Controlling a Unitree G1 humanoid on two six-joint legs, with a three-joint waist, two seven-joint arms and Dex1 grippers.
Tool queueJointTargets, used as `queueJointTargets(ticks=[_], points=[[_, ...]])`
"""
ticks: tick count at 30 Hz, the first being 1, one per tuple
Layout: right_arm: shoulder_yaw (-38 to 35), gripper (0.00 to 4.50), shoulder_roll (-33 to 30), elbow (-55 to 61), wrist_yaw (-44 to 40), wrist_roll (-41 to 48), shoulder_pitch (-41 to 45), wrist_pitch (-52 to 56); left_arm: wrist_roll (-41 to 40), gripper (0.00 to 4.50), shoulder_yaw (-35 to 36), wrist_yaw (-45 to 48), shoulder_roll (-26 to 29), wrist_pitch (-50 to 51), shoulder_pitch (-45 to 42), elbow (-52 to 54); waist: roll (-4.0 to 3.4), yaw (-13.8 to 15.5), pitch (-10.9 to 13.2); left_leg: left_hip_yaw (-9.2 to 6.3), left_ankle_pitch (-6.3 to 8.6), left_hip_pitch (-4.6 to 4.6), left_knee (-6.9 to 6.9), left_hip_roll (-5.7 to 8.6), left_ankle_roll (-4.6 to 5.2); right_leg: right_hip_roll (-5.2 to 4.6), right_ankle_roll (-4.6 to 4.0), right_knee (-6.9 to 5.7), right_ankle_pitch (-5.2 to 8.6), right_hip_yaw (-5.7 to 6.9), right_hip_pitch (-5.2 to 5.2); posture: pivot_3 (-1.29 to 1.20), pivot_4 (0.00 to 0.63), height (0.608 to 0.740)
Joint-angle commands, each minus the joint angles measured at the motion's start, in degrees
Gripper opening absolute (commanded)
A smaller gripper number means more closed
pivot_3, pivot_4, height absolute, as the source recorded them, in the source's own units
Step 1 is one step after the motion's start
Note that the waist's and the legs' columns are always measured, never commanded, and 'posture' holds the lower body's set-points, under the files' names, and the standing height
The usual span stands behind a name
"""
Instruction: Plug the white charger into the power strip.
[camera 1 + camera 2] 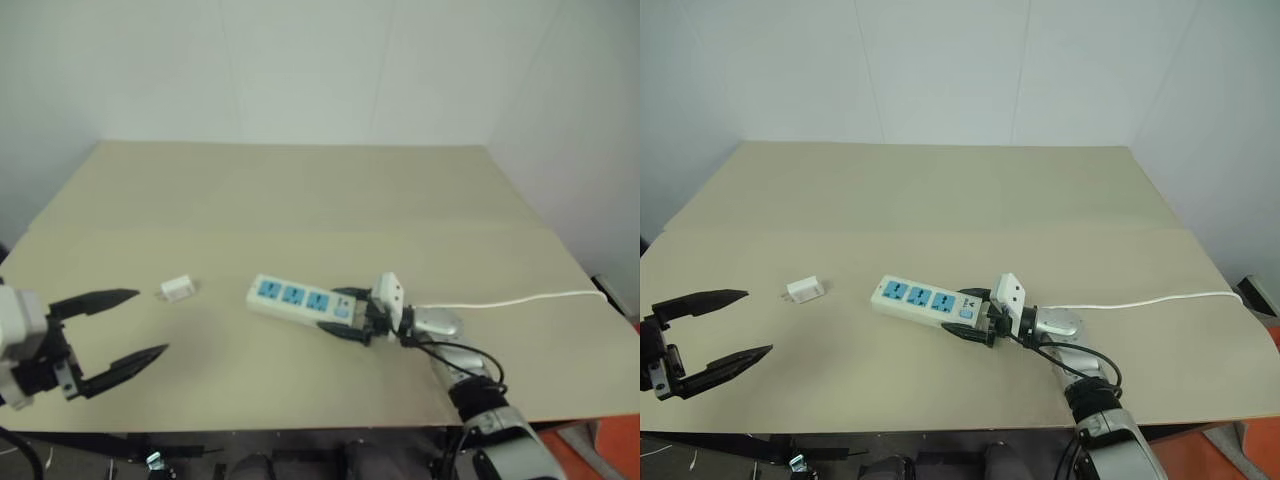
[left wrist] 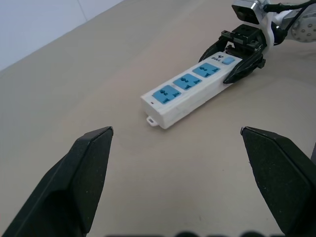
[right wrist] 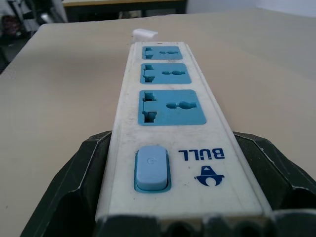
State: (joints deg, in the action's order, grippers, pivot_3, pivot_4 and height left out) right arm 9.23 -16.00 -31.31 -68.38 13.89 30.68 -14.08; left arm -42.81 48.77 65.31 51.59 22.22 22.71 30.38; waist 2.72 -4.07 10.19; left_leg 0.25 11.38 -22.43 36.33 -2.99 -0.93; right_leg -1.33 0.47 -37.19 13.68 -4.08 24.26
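A tan table [image 1: 300, 190] with a matte top carries two white things. The power strip [image 1: 295, 299] is held in the right gripper near the front edge, slanted, blue sockets up, its thin cord [image 1: 520, 299] trailing to the right edge. The white charger [image 1: 177, 289] lies just beside it, toward the left edge.

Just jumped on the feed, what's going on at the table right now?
The right end effector has its black fingers on either side of the switch end of the power strip, which it holds. The left end effector hangs open and empty at the table's near left edge. The white charger lies loose on the table left of the strip, not yet picked up or plugged in.
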Motion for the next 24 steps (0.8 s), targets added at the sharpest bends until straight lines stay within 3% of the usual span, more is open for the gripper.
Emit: queueJointTargets(ticks=[1, 11, 19, 24], points=[[0.23, 3.41, -0.38, -5.58, -4.70, -0.93, 2.99, -6.19, 0.03, 4.50, -0.03, 1.00, 1.18, -0.19, -1.03, -0.58, 0.00, 0.01, 0.00, 0.01, 0.00, 0.00, 0.00, 0.00, 0.00, -0.01, 0.01, 0.00, -0.01, -0.01, 0.00, 0.00, 0.150, 0.740], [-1.92, 3.41, 0.19, -24.25, -7.04, -2.89, 13.24, -11.74, 0.46, 4.50, -1.86, 2.72, 2.87, -0.09, -3.58, -2.02, -0.05, -0.04, 0.03, 0.01, 0.00, 0.07, 0.00, 0.01, 0.00, -0.01, 0.01, -0.04, -0.03, -0.02, -0.04, 0.00, 0.150, 0.740], [-2.72, 3.41, 0.30, -28.27, -11.25, -3.17, 15.04, -11.51, 1.01, 4.50, -3.08, 5.12, 4.19, -0.32, -5.19, -3.93, -0.06, 0.04, 0.03, 0.00, 0.00, 0.07, 0.01, 0.01, 0.00, -0.02, 0.03, -0.03, -0.05, -0.01, -0.09, 0.00, 0.150, 0.740], [-2.92, 3.41, 0.84, -29.72, -11.35, -4.12, 15.54, -11.51, 5.07, 4.50, -6.23, 12.25, 11.65, -3.76, -10.35, -14.24, -0.08, 0.04, 0.05, 0.00, 0.00, 0.09, 0.01, 0.01, 0.01, 0.00, 0.03, -0.07, -0.05, 0.00, -0.06, 0.00, 0.150, 0.740]])
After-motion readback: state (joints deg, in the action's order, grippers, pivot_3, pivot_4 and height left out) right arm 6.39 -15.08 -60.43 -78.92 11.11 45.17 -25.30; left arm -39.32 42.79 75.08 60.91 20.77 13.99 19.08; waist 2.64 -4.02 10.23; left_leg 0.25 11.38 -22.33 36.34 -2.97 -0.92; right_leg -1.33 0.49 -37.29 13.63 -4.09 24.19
